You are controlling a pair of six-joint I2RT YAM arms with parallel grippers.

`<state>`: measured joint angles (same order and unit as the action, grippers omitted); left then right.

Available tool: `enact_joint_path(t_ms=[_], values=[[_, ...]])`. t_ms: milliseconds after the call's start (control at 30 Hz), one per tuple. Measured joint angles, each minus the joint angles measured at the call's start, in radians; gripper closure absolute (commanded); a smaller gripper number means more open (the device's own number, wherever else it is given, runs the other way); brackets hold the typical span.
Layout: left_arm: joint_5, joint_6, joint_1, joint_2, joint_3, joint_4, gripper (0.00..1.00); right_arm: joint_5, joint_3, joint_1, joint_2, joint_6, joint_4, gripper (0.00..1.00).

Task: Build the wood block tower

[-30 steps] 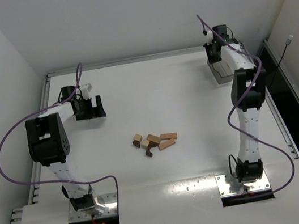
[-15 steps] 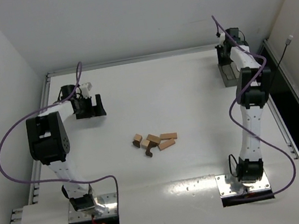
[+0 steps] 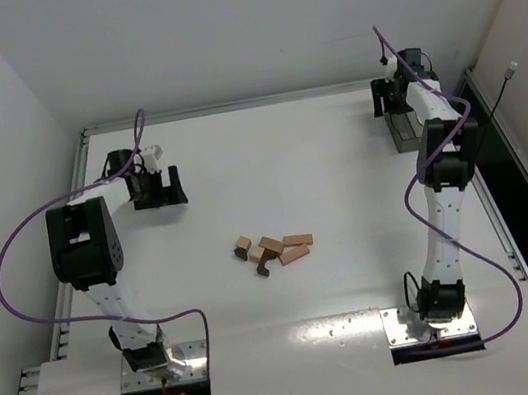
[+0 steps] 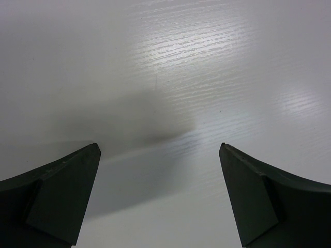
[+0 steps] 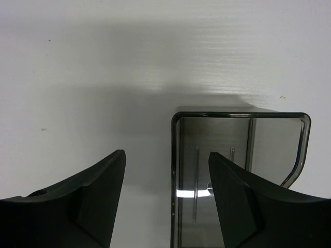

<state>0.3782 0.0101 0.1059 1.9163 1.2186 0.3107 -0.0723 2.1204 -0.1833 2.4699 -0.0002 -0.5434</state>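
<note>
Several loose wood blocks (image 3: 273,249) lie in a small cluster at the middle of the table, light tan cuboids with dark brown shaped pieces among them. None is stacked, and the tower is not in view. My left gripper (image 3: 161,200) rests far back on the left, open over bare table (image 4: 160,150), well away from the blocks. My right gripper (image 3: 392,103) is at the far right back corner. It stands open (image 5: 166,155), its fingers either side of the left wall of a grey translucent tray (image 5: 238,114) without touching it.
The tray (image 3: 403,134) sits against the back right of the table. White walls close in the left and back sides. A metal rail runs along the table's edges. Purple cables loop off both arms.
The right gripper has swung a little to the right over the tray and its jaws have gone from shut to open. The left arm and the blocks have not moved.
</note>
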Motion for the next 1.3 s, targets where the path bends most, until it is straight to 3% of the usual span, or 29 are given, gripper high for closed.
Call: enact_joint_path(t_ms=[233, 400, 533, 700, 1000, 1300], values=[[-0.001, -0.001, 0.000, -0.002, -0.005, -0.009, 0.00, 0.000, -0.121, 0.009, -0.120, -0.023, 0.013, 0.38], [-0.004, -0.011, 0.000, -0.007, -0.018, -0.029, 0.00, -0.051, -0.280, 0.048, -0.381, -0.095, 0.032, 0.38], [-0.010, -0.022, 0.000, -0.007, -0.018, -0.031, 0.00, -0.129, -0.435, 0.156, -0.614, -0.231, 0.025, 0.38], [-0.011, -0.023, 0.000, -0.007, -0.018, -0.031, 0.00, -0.263, -0.652, 0.346, -0.806, -0.459, -0.022, 0.24], [-0.011, -0.023, 0.000, -0.007, -0.018, -0.031, 0.00, -0.427, -0.794, 0.565, -0.816, -0.671, -0.220, 0.02], [-0.011, -0.023, 0.000, -0.008, -0.018, -0.031, 0.00, -0.432, -0.866, 0.773, -0.785, -0.676, -0.243, 0.00]])
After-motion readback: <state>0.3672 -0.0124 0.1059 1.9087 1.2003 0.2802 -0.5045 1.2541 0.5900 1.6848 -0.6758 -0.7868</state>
